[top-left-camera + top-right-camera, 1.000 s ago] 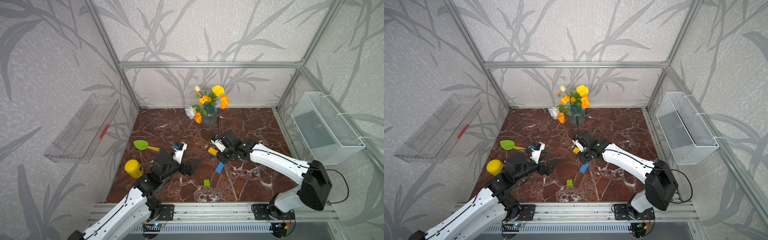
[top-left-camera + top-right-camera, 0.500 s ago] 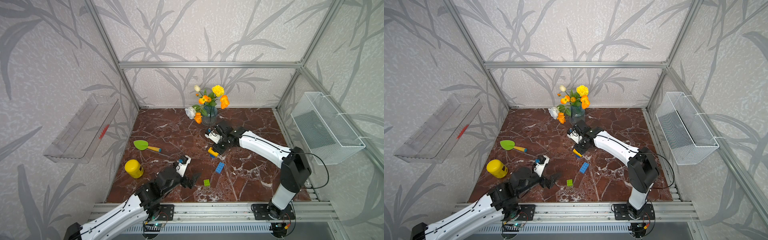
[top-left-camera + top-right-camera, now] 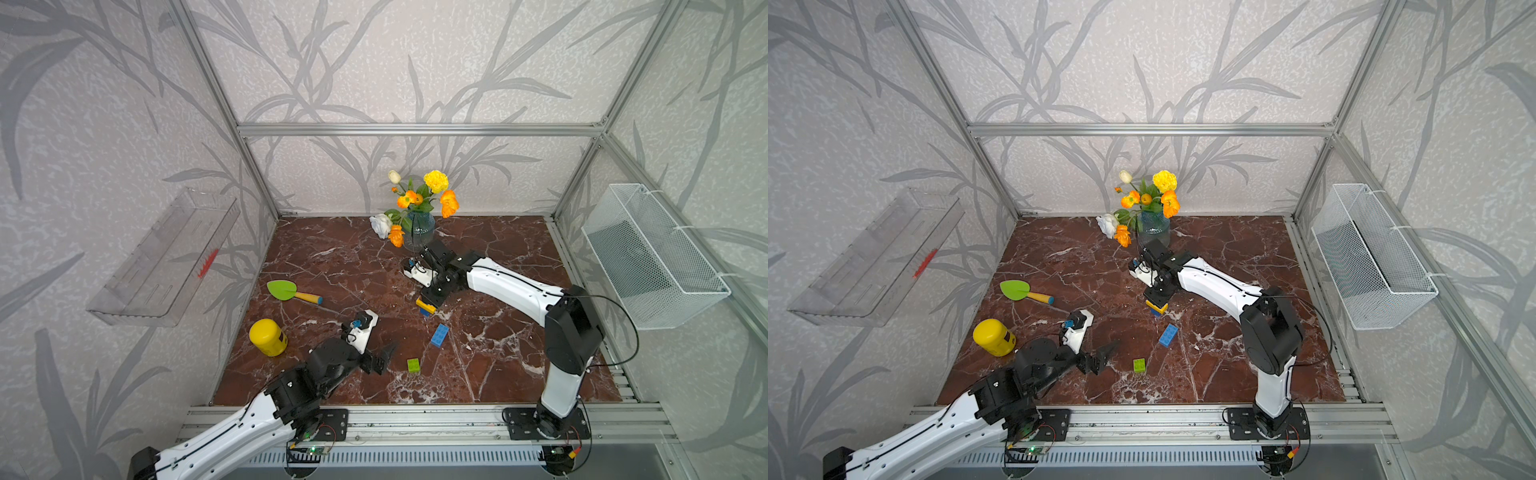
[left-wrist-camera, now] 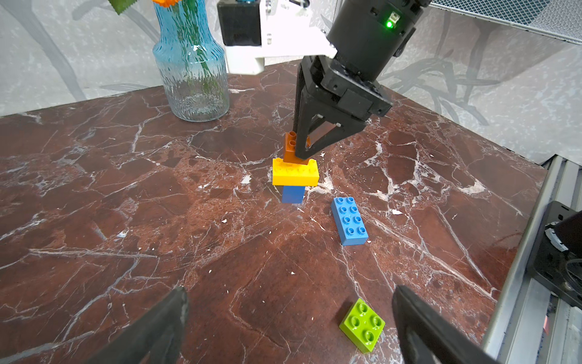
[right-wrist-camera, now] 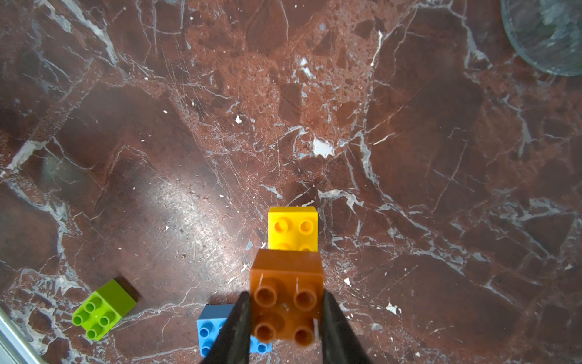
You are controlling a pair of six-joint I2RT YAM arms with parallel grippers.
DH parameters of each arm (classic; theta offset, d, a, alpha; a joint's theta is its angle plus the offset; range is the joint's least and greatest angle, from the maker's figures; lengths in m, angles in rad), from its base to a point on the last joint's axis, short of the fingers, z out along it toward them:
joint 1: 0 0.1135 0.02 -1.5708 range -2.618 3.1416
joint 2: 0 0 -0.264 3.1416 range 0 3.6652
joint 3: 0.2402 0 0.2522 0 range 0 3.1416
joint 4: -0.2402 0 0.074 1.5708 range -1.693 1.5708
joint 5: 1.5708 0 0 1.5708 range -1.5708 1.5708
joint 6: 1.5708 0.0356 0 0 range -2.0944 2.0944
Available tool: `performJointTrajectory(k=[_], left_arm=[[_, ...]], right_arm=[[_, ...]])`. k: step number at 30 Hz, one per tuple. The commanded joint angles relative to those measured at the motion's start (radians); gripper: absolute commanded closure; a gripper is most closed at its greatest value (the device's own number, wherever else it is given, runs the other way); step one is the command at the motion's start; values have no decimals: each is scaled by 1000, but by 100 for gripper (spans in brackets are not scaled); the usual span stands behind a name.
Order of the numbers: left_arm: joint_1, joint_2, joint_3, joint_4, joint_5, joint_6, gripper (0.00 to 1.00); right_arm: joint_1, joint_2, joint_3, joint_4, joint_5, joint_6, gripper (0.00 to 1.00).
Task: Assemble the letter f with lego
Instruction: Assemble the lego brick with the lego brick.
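A small lego stack stands mid-table: a yellow brick (image 4: pixel 295 172) on a short blue brick (image 4: pixel 293 194), with an orange brick held just above them. My right gripper (image 5: pixel 285 318) is shut on the orange brick (image 5: pixel 286 283), coming down from the vase side; both top views show it over the stack (image 3: pixel 427 305) (image 3: pixel 1157 308). A long blue brick (image 3: pixel 439 335) (image 4: pixel 349 220) lies flat just in front of the stack. The lime green brick (image 3: pixel 413 365) (image 4: pixel 362 324) lies nearer the front. My left gripper (image 4: pixel 289 315) (image 3: pixel 384 359) is open and empty, low beside the green brick.
A blue glass vase of flowers (image 3: pixel 417 235) stands just behind the right wrist. The yellow jar (image 3: pixel 268 337) and green toy shovel (image 3: pixel 286 290) lie at the left. A wire basket (image 3: pixel 656 257) hangs on the right wall, a clear tray (image 3: pixel 166 257) on the left wall.
The right arm has swung round so its wrist sits on the vase side of the stack, grip kept. The left arm has drawn back toward the front rail, jaws still open.
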Motion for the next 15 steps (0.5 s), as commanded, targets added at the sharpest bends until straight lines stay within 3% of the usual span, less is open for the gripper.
performJointTrajectory(k=[1, 15], left_arm=[[-6, -9, 12, -14, -33, 32, 1], [-6, -7, 10, 23, -32, 63, 1]], right_arm=[[-1, 16, 25, -28, 18, -15, 79], [-1, 28, 26, -33, 30, -24, 79]])
